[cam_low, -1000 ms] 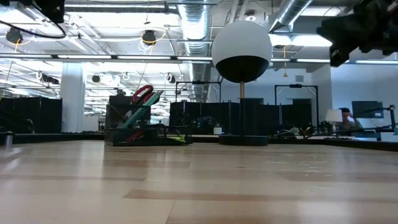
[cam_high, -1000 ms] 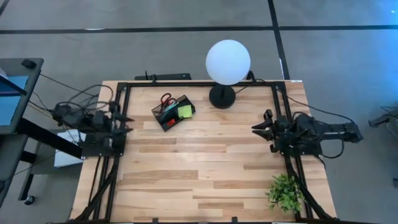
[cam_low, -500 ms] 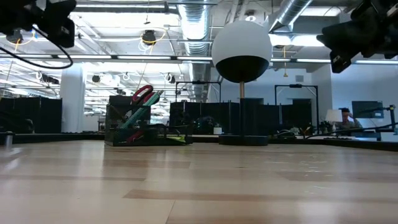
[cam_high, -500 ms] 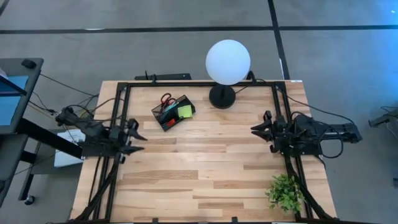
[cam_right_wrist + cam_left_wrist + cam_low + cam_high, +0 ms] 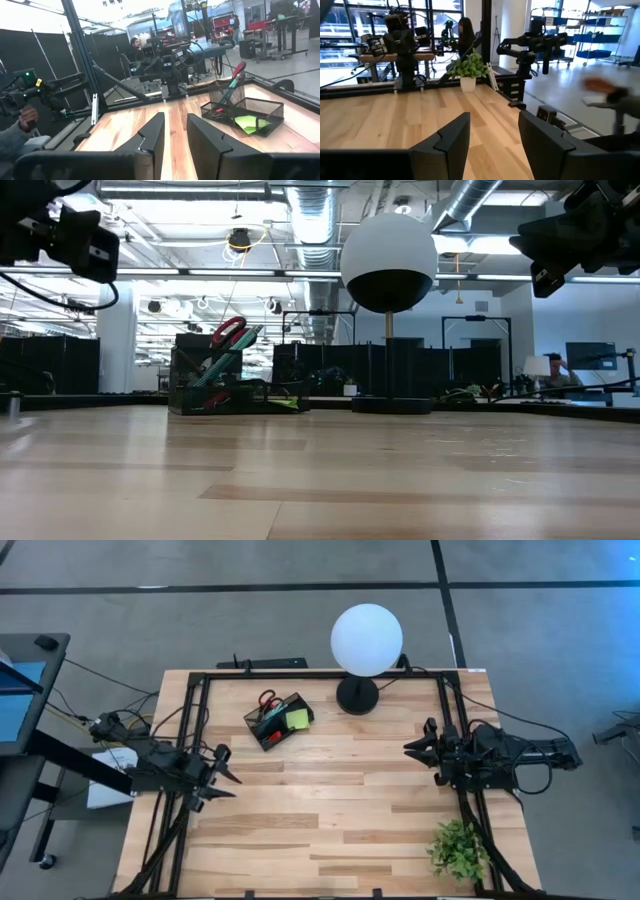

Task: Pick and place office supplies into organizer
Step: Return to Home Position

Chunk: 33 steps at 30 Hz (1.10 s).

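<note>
Read the left jaws as released: two dark fingers [image 5: 447, 145] spread wide, nothing between them, raised clear of the counter [image 5: 330, 810] over its left edge and aimed across the board toward the small plant [image 5: 460, 848] at the opposite corner. Read the right jaws likewise as released and empty, fingers [image 5: 150, 137] parted by a narrower gap, raised over the right edge and aimed inward at the left arm [image 5: 150, 765]. Trace the right arm [image 5: 515, 752] back over the right-hand frame rail. Locate the organizer [image 5: 279, 720] on the half of the counter far from the low camera, left of centre, set at an angle, well apart from both sets of jaws. Confirm in it the red-handled scissors [image 5: 267, 698], standing handles-up in the taller mesh compartment together with thin pens [image 5: 215, 370], and the lime-green sticky-note pad [image 5: 298, 718], lying in the low compartment. Find the white globe lamp [image 5: 367, 638] near the organizer on its right, round black base [image 5: 357, 695] resting on the counter. Beyond the counter, note a person's hand [image 5: 27, 117] in a grey sleeve.
</note>
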### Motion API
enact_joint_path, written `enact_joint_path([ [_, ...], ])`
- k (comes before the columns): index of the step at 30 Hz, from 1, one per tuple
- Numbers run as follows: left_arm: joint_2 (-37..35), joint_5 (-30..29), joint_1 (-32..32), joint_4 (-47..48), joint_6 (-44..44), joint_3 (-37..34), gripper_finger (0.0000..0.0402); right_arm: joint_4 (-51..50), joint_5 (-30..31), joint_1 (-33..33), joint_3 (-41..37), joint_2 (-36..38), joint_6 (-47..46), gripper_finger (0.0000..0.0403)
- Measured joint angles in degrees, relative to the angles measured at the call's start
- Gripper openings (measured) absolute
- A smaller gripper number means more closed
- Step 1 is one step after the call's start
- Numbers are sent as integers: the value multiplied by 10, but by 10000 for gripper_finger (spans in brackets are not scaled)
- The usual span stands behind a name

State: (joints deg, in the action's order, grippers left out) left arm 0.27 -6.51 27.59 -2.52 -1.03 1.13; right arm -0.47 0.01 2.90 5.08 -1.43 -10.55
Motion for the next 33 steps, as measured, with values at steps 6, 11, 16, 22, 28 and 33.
enact_joint_path([
  [6, 9, -1, 0, -3, -21, -4, 164, 0, 0, 0, 0, 0, 0, 77],
  [11, 8, -1, 0, -2, -25, -4, 164, -5, 0, 0, 0, 0, 0, 77],
  [16, 8, -1, 0, -2, -19, -4, 164, -7, 0, 0, 0, 0, 0, 77],
  [22, 8, -1, 0, -1, -18, -4, 164, -7, 0, 0, 0, 0, 0, 77],
  [28, 8, -1, 0, -1, -19, -5, 164, -7, 0, 0, 0, 0, 0, 77],
  [33, 8, -1, 0, 0, -12, -5, 164, -7, 0, 0, 0, 0, 0, 77],
])
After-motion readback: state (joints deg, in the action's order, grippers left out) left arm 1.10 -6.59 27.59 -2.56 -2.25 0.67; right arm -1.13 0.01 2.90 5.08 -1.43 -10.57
